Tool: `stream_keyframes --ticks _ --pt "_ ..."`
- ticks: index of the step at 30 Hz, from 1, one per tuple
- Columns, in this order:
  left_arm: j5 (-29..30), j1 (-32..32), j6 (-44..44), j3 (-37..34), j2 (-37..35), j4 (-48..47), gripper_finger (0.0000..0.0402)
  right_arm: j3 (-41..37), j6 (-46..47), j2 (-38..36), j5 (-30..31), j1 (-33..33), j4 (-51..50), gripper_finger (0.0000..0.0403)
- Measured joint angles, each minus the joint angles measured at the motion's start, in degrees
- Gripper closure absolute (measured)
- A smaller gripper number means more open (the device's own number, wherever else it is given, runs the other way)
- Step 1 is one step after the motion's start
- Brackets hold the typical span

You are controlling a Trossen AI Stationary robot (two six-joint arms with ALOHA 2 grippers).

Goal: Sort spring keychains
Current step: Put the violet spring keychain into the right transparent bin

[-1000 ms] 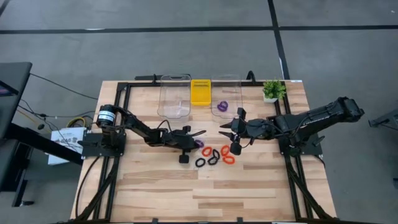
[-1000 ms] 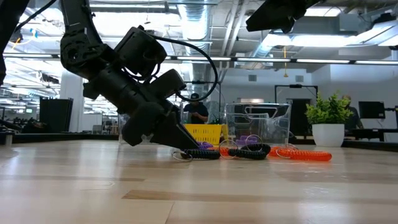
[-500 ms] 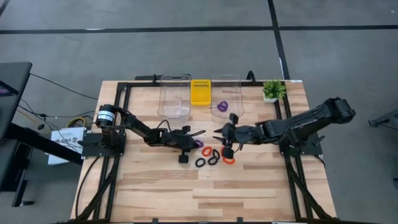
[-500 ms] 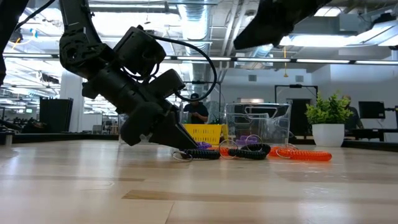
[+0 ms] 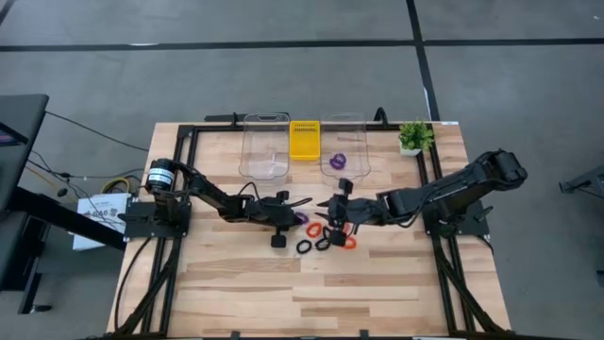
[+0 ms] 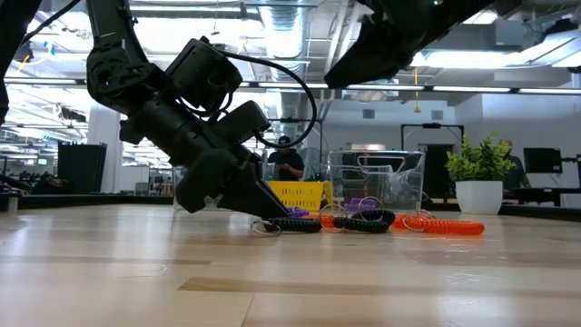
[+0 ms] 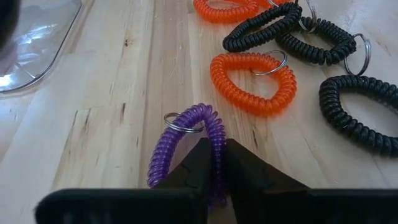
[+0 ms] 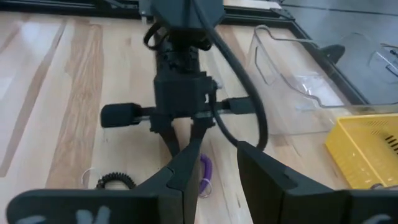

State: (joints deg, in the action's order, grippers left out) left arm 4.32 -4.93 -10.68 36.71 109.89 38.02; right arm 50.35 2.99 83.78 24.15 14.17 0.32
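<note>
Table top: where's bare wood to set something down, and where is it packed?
Free: the table along the near edge below the keychains, and the front corners. Crowded: the middle, where the left gripper grips a purple keychain, the right gripper hovers, and the bins line the back.

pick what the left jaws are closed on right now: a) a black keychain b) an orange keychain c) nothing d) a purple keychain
d, the left wrist view shows the left gripper pinched on the purple keychain, while the orange keychain lies loose on the table.
</note>
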Motion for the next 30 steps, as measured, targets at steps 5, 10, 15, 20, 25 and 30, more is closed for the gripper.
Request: stream_keyframes --ticks 5,10,15,20,25,30 --pt "-0.09 -0.11 0.02 0.02 -0.85 -0.51 0.0365 0.04 -0.04 -0.21 0.02 1.24 0.27 0.0305" --pt "-0.3 -1.56 0.2 -0.11 -4.49 -3.39 0.0366 0.04 -0.51 -0.21 0.02 1.91 0.17 0.0305" --pt "-0.1 -3.35 0.2 -0.07 -8.96 -4.7 0.0364 0.04 -1.58 -0.21 -0.01 1.89 0.2 0.0305" --pt "-0.24 -5.93 0.0 -0.07 -12.14 -4.96 0.0366 0.04 -2.01 -0.21 -0.01 1.89 0.2 0.0305" --pt "-0.09 -7.79 -1.04 -0.05 -13.97 -4.89 0.0363 0.04 -2.09 -0.21 -0.01 1.89 0.17 0.0305" --pt "-0.09 -8.2 -1.09 0.0 -14.21 -4.66 0.0363 0.04 -2.09 -0.21 -0.03 1.89 0.17 0.0305"
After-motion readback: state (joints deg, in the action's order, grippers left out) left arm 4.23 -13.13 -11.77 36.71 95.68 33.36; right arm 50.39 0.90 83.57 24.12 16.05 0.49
